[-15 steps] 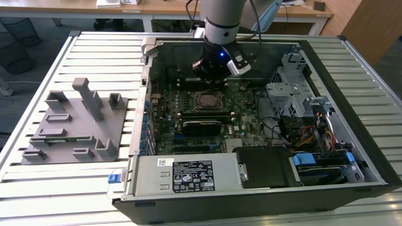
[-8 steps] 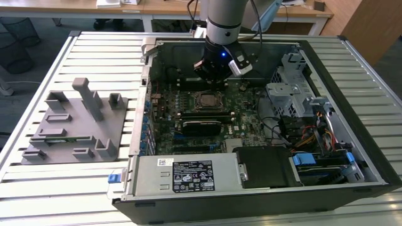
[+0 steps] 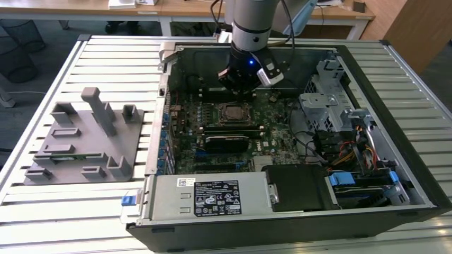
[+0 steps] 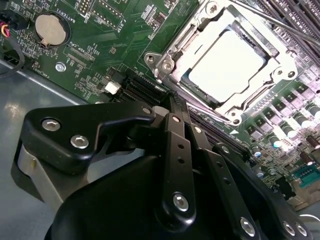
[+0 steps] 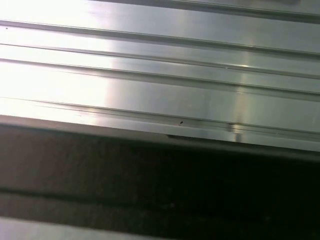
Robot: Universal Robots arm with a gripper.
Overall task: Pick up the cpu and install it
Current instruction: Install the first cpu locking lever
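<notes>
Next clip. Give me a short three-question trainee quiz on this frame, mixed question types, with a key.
1. True or false: the cpu lies in the socket frame on the green board.
2. In the exterior view, the grey fixture stands:
A. inside the computer case
B. outside the case, on the exterior view's left
C. on top of the black box
3. Fill in: in the exterior view, the gripper hangs inside the case, just behind the ____.

Key
1. true
2. B
3. socket
</notes>
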